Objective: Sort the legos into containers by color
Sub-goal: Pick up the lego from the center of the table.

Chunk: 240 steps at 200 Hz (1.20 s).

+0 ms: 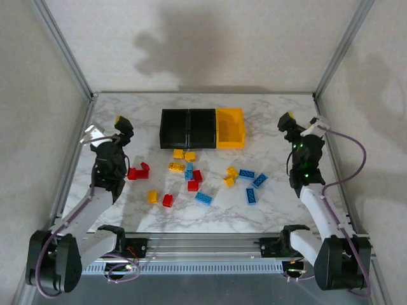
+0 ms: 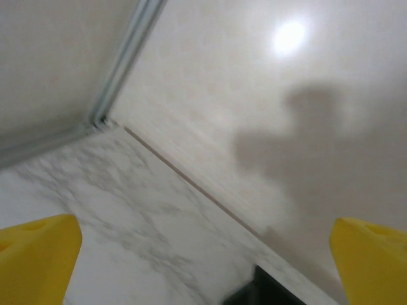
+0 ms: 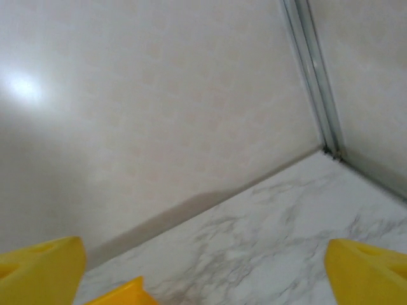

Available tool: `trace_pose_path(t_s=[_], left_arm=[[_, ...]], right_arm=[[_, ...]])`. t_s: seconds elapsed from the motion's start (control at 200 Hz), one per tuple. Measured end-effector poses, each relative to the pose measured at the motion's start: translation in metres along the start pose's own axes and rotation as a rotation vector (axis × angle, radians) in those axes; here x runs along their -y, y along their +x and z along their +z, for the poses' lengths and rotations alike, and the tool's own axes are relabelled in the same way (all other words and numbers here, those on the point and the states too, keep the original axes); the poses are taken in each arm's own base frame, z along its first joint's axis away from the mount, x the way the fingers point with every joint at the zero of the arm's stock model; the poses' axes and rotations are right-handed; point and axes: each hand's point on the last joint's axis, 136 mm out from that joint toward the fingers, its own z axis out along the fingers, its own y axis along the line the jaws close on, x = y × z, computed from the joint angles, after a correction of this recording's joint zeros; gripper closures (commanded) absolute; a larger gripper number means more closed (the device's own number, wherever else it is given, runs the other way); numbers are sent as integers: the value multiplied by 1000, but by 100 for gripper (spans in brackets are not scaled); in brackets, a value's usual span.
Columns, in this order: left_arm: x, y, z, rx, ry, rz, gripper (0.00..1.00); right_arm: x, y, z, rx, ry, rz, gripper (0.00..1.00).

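Several red, blue and yellow legos lie scattered on the marble table, among them a red one (image 1: 138, 171), a yellow one (image 1: 176, 167) and a blue one (image 1: 252, 196). Behind them stand the containers in a row: two black bins (image 1: 175, 138) (image 1: 202, 138) and a yellow bin (image 1: 230, 141). My left gripper (image 1: 123, 124) hangs raised at the left, left of the black bins. It is open, its yellow fingertips (image 2: 38, 257) wide apart over bare table. My right gripper (image 1: 287, 120) hangs raised at the right, right of the yellow bin, and is open with nothing between its fingertips (image 3: 369, 270).
A corner of a black bin (image 2: 261, 292) shows at the bottom of the left wrist view, and a corner of the yellow bin (image 3: 121, 295) at the bottom of the right wrist view. Walls and metal frame posts (image 1: 67, 54) enclose the table on three sides.
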Motion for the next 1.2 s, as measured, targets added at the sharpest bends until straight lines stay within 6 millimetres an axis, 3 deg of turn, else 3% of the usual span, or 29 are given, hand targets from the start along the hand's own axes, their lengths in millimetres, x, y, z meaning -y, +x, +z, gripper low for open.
trace_pose_path(t_s=[0.065, 0.145, 0.205, 0.225, 0.255, 0.315, 0.461, 0.576, 0.766, 0.861, 0.981, 1.202], left_arm=[[6, 11, 0, -85, 17, -39, 9], [19, 33, 0, -224, 48, -44, 14], [29, 50, -5, -319, 74, -48, 15], [32, 56, -8, -349, 82, -45, 10], [35, 67, -13, -400, 94, -37, 3], [39, 89, -26, -494, 105, -15, 3], [44, 137, -62, -696, 126, 71, 13], [55, 159, -87, -791, 175, 101, 17], [70, 187, -125, -893, 259, 129, 23], [71, 199, -140, -932, 275, 135, 26], [72, 216, -160, -990, 296, 141, 27], [64, 242, -190, -1081, 301, 160, 27]], right_arm=[[-5, -2, -1, -48, -4, 59, 10], [-10, 9, -5, -147, -15, 85, 12], [-11, 22, -4, -237, -4, 81, 19], [-11, 27, -4, -273, 3, 83, 19], [-10, 34, -3, -320, 18, 80, 19], [-6, 50, -1, -408, 52, 71, 19], [19, 102, -17, -630, 168, 45, 19], [33, 137, -38, -782, 251, 31, 19], [31, 177, -69, -920, 263, -6, 26], [23, 191, -80, -969, 239, -39, 33], [-2, 208, -90, -1024, 155, -111, 36], [-45, 249, -89, -1145, 18, -319, 40]])
